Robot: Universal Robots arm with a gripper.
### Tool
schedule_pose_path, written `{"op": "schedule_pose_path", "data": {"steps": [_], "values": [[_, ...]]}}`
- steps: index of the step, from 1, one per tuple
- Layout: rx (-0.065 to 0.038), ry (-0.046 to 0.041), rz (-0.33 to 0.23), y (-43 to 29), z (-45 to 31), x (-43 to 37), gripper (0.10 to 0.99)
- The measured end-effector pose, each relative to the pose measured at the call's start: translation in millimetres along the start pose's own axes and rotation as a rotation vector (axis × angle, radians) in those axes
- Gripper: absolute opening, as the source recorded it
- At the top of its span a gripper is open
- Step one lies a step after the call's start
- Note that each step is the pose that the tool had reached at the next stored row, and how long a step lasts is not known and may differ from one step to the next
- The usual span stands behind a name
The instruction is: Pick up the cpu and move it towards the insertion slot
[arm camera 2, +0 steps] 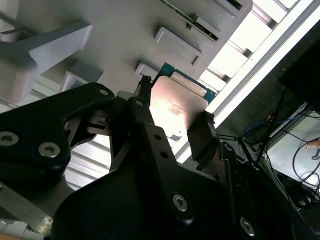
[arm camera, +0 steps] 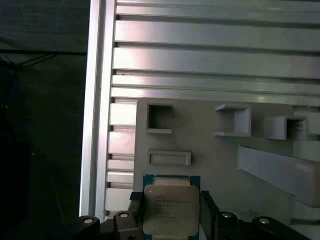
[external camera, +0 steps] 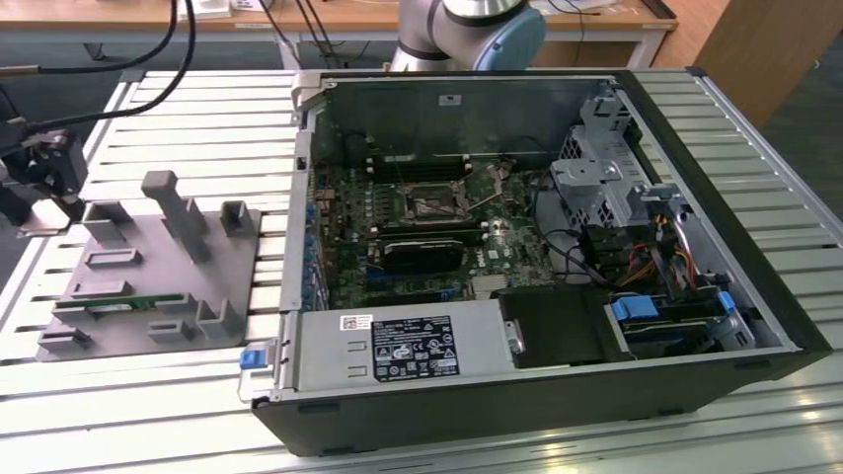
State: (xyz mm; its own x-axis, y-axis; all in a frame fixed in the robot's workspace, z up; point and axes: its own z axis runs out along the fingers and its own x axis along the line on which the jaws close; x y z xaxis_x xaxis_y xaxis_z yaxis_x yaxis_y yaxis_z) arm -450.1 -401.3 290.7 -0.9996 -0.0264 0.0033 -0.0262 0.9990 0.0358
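Observation:
The cpu (arm camera: 171,210), a flat square chip with a silvery top and a teal-green edge, sits between the two black fingers of my gripper (arm camera: 171,216), which is shut on it. In the second wrist view the cpu (arm camera 2: 176,106) shows its shiny face, pinched at two opposite sides by my gripper (arm camera 2: 175,119). In the exterior view my gripper (external camera: 43,183) hangs at the far left, over the left end of the grey fixture (external camera: 145,262). The insertion slot (external camera: 435,204), a square socket with a metal frame, lies on the motherboard inside the open computer case (external camera: 554,395), well off to the exterior view's right.
The grey fixture carries upright posts (external camera: 178,212), small pockets (arm camera: 159,119) and a green memory stick (external camera: 125,304). The case walls, a drive cage (external camera: 606,178), cable bundles (external camera: 646,262) and a black block (external camera: 421,254) surround the socket. Slatted metal table (external camera: 197,128); black cables (external camera: 132,59) at the back left.

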Motion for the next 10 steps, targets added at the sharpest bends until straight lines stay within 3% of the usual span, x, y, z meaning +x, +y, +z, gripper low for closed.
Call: {"op": "schedule_pose_path", "data": {"steps": [10], "values": [[0.0, -0.0001, 0.0, 1.6, -36.7, 0.1, 0.541]]}}
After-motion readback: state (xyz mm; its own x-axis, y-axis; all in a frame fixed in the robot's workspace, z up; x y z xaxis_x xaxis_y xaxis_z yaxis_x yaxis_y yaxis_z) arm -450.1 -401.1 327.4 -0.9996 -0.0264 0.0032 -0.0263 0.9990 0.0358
